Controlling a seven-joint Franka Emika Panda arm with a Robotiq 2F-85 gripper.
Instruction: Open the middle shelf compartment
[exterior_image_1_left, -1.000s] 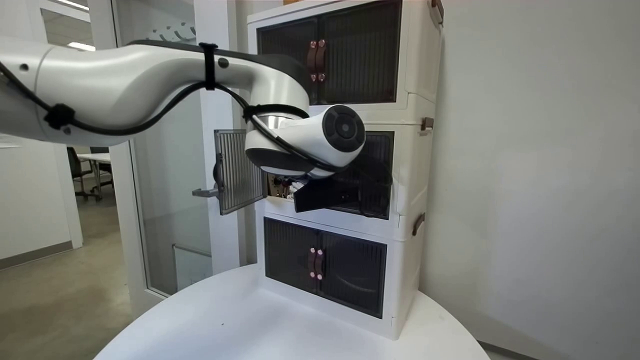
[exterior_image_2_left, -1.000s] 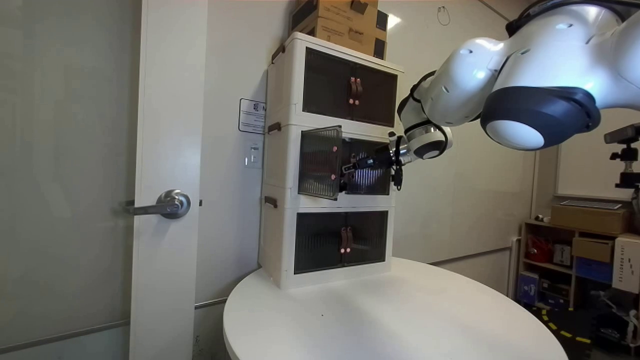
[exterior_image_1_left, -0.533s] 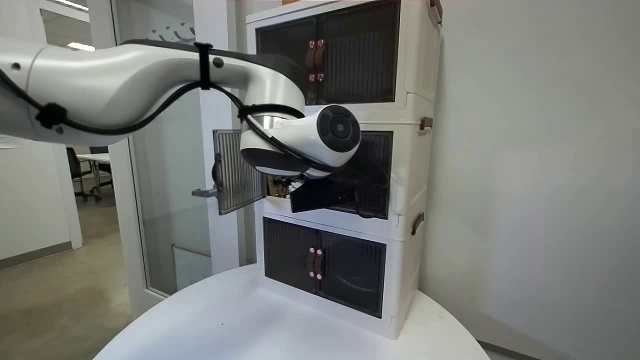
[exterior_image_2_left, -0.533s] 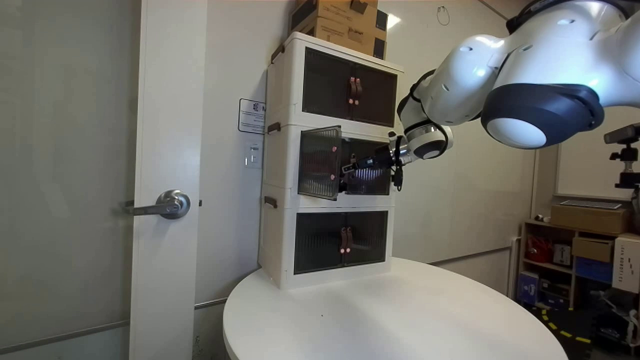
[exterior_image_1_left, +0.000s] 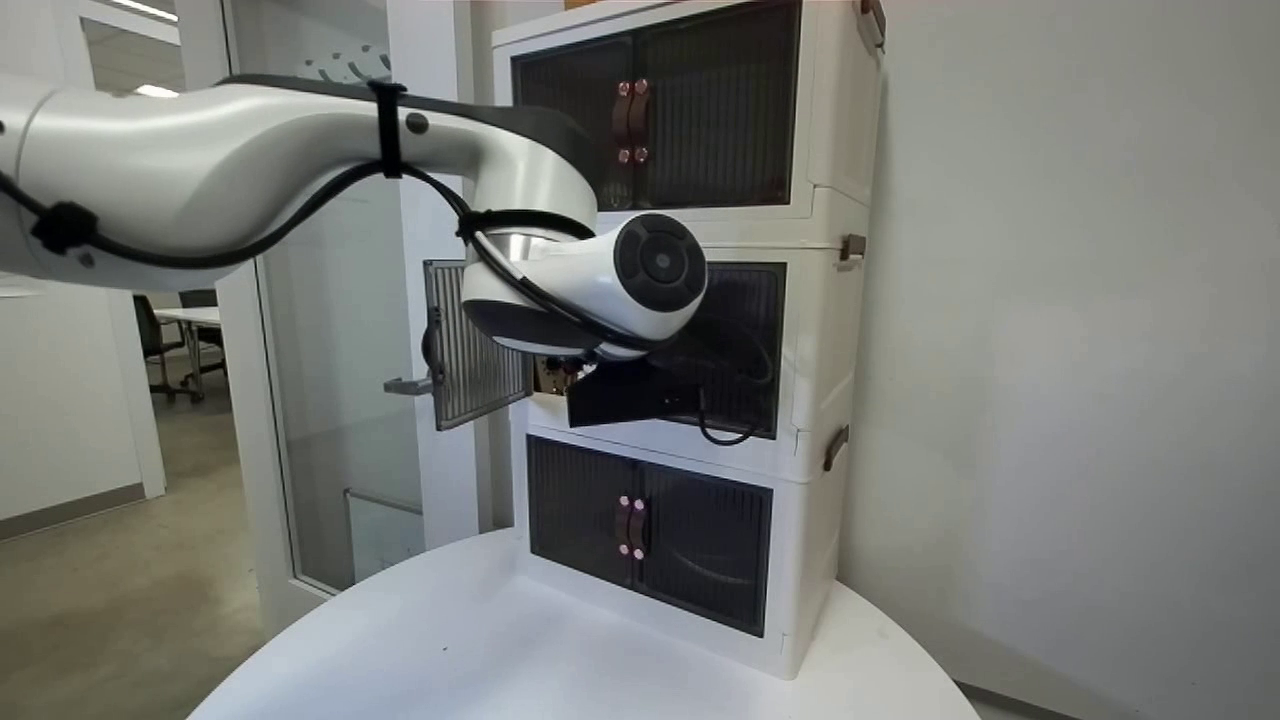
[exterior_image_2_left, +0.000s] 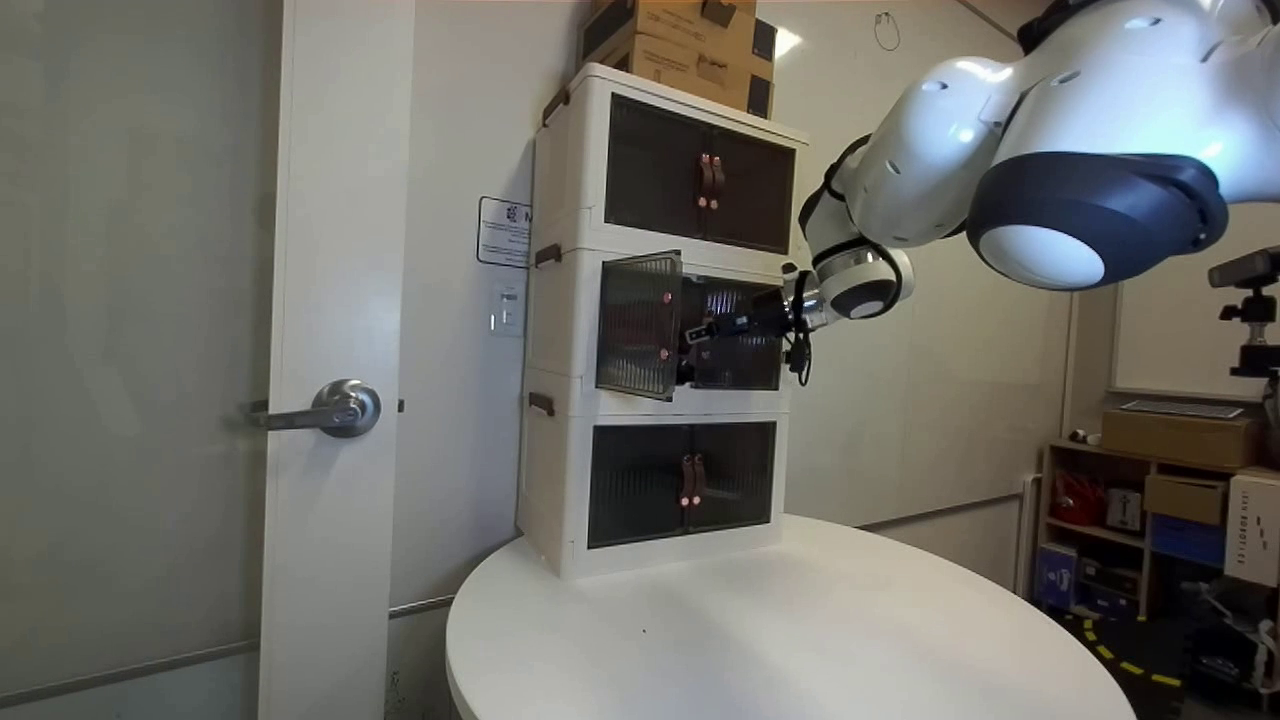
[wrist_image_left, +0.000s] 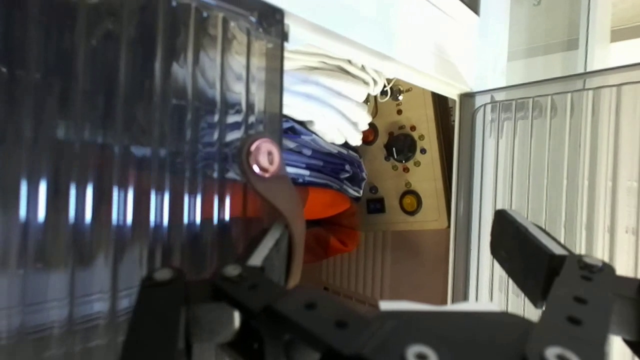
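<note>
in an exterior view the white arm (exterior_image_1_left: 230, 170) spans from the upper left of the frame to the centre. left of centre a ribbed tinted door (exterior_image_1_left: 475, 370) stands open on the middle shelf compartment (exterior_image_1_left: 740, 320), mid-frame, between the top tier (exterior_image_1_left: 715, 110) and the bottom tier (exterior_image_1_left: 705, 560); all stand on a white table (exterior_image_1_left: 500, 640).

in the wrist view the compartment's other door (wrist_image_left: 125, 125), dark and glossy, fills the left side. its brown handle (wrist_image_left: 296, 220) curves down from a pink rivet (wrist_image_left: 266, 157) left of centre. just beside it is a finger (wrist_image_left: 275, 252) of the claw (wrist_image_left: 393, 222); i cannot tell whether they touch. the claw's fingers are set wide apart, and nothing is gripped between them. in that gap, inside the compartment, show folded white cloth (wrist_image_left: 325, 105), patterned blue cloth (wrist_image_left: 320, 165), a red-orange item (wrist_image_left: 330, 240) and a tan panel (wrist_image_left: 425, 210) with a dark knob (wrist_image_left: 401, 147). the other finger (wrist_image_left: 525, 255) is at the lower right, in front of the ribbed door.
</note>
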